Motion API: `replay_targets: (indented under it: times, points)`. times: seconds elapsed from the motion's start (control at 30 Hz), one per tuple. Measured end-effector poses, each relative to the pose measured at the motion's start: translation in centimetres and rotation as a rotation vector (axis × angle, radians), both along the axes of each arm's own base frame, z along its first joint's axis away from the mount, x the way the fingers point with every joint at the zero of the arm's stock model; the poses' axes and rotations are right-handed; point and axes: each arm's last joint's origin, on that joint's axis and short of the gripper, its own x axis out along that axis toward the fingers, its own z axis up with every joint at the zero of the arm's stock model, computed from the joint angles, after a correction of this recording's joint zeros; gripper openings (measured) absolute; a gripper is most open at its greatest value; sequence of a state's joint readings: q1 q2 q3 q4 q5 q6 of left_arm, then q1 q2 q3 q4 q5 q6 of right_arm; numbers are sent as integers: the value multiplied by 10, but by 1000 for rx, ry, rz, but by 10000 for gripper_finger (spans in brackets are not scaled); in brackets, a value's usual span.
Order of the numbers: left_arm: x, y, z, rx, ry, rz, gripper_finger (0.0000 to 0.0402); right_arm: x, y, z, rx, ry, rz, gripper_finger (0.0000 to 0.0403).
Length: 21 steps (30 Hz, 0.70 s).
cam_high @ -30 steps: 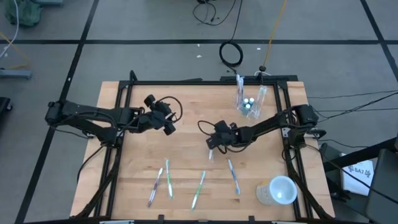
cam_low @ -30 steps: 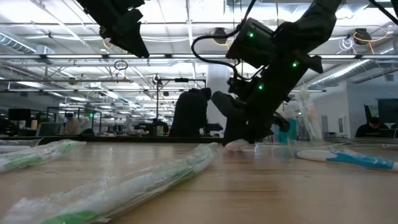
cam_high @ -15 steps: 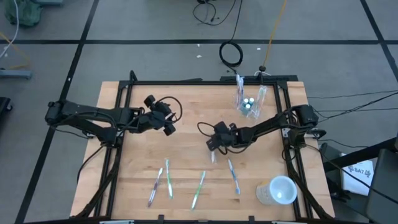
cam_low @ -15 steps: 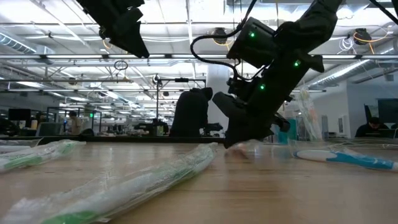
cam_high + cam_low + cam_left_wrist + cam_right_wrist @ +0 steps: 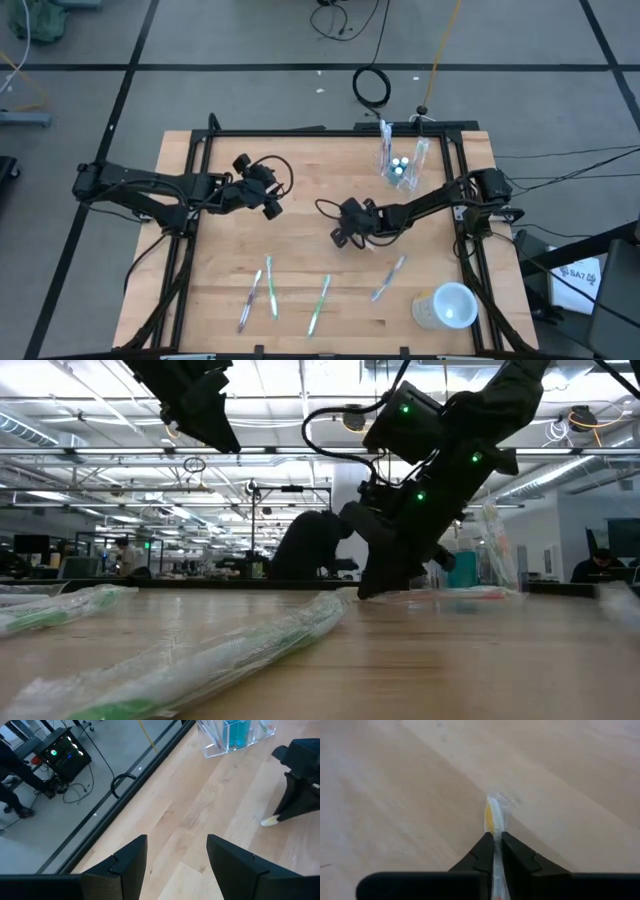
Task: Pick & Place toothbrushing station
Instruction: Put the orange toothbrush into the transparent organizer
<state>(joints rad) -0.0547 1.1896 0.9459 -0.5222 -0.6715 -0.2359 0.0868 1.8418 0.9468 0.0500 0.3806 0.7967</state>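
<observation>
Clear plastic wrapped the toothbrush (image 5: 493, 820) pinched between the clenched fingers of the right gripper (image 5: 345, 238) at frame centre, low on the table (image 5: 300, 180), likely for lifting toward the clear holder at upper right. The left gripper (image 5: 270, 200) waited left of centre, released.

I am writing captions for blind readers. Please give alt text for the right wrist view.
The right gripper has its two dark jaws shut on the end of a slim toothbrush in a clear wrapper, with a yellow patch showing just past the jaws. Below it lies the light wooden table top, blurred.
</observation>
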Motion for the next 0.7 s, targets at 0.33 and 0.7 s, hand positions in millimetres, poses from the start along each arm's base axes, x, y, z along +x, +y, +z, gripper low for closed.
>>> replay_targets:
  times: [0.33, 0.7]
  points:
    - [0, 0, -1, 0, 8, -1, 212, 3, 1, 54, -132, -198, 182, 17]
    - [-1, -2, -1, -2, 17, -5, 212, -44, 1, 156, -631, -275, 79, 3]
